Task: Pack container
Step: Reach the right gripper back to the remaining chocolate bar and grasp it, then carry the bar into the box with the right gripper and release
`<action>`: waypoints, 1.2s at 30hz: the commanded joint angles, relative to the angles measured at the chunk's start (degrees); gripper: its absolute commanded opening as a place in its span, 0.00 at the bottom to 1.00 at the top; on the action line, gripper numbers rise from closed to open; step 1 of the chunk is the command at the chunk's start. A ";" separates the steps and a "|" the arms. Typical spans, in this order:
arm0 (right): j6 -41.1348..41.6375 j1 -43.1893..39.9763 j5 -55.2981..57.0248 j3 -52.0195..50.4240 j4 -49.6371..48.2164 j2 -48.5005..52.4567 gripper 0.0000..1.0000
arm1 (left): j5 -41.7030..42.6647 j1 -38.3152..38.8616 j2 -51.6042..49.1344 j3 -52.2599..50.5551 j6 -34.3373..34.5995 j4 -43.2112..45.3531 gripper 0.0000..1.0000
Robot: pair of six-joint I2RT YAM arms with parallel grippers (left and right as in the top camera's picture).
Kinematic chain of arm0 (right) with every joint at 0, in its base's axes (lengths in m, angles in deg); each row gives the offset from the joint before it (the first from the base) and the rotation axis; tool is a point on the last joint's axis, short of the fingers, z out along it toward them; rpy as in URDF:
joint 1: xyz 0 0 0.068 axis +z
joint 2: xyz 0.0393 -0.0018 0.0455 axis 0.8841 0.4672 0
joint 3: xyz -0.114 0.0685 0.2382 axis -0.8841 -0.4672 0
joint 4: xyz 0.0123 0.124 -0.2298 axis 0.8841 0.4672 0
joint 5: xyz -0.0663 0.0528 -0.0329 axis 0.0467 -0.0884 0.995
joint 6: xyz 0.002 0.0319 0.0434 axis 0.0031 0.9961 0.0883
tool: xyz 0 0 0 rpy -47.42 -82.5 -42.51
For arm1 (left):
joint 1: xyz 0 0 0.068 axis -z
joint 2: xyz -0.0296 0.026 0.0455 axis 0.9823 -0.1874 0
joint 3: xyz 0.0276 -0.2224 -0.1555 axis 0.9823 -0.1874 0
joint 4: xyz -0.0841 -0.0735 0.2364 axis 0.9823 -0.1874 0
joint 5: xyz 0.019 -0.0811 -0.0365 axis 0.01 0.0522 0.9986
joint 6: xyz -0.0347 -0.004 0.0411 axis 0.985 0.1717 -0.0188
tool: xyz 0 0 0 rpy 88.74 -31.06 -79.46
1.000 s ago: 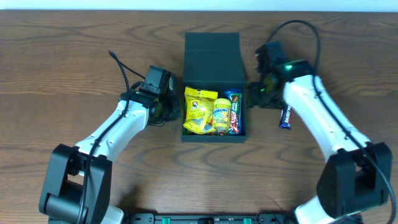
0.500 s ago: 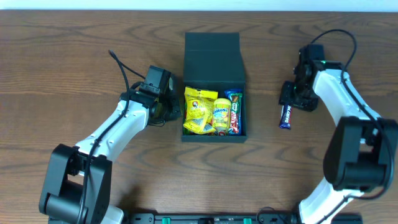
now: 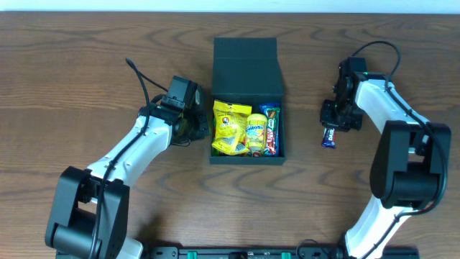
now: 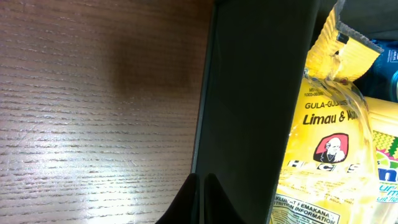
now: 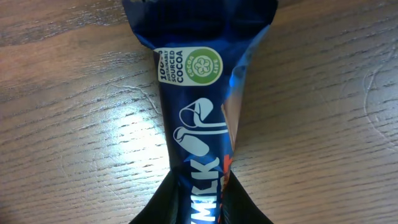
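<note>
The dark teal container (image 3: 244, 65) stands open at the table's middle, lid flap laid back. Inside lie a yellow candy packet (image 3: 230, 128), a yellow sweets pack (image 3: 256, 133) and a red bar (image 3: 271, 135). My left gripper (image 3: 200, 128) is shut, empty, beside the container's left wall; the left wrist view shows its fingers (image 4: 202, 199) closed together outside that wall (image 4: 249, 112). My right gripper (image 3: 333, 119) is shut on one end of a dark blue chocolate bar (image 3: 329, 137) lying on the table; the right wrist view shows the fingers (image 5: 199, 208) squeezing the wrapper (image 5: 199, 124).
The wooden table (image 3: 86, 65) carries nothing else in view. The blue bar lies about a hand's width right of the container. Cables loop above both arms.
My right arm has swung away from the container's right wall, out to the blue bar on the table, and dropped onto its upper end. The left arm has not moved.
</note>
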 commanded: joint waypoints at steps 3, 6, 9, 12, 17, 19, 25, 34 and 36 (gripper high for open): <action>-0.22 0.00 -0.85 1.84 2.29 -0.33 0.08 | 0.17 -0.04 -0.22 0.13 -0.85 -0.15 0.06; -1.03 1.70 -2.93 5.44 6.01 -2.51 0.03 | 0.15 -0.04 -0.22 0.13 -0.85 -0.15 0.06; -1.22 4.50 -5.49 7.80 7.85 -6.38 0.02 | 0.15 -0.04 -0.22 0.13 -0.85 -0.17 0.06; -1.20 8.07 -8.55 8.00 8.11 -10.16 0.01 | 0.07 -0.04 -0.22 0.13 -0.85 -0.15 0.06; 0.63 15.76 -10.58 8.00 10.58 -13.35 0.02 | -0.02 -0.04 -0.22 0.13 -0.85 -0.17 0.06; 1.36 18.01 -10.60 7.80 11.17 -13.14 0.02 | -0.02 -0.04 -0.22 0.13 -0.87 -0.17 0.06; 4.20 22.25 -10.10 6.16 10.38 -12.55 0.01 | 0.00 -0.04 -0.22 0.13 -0.85 -0.20 0.06; 5.27 22.71 -10.08 4.02 9.64 -12.57 0.55 | 0.00 -0.04 -0.22 0.13 -0.85 -0.22 0.06; 5.27 22.71 -10.05 4.02 9.44 -12.57 0.55 | 0.00 -0.04 -0.22 0.13 -0.87 -0.22 0.06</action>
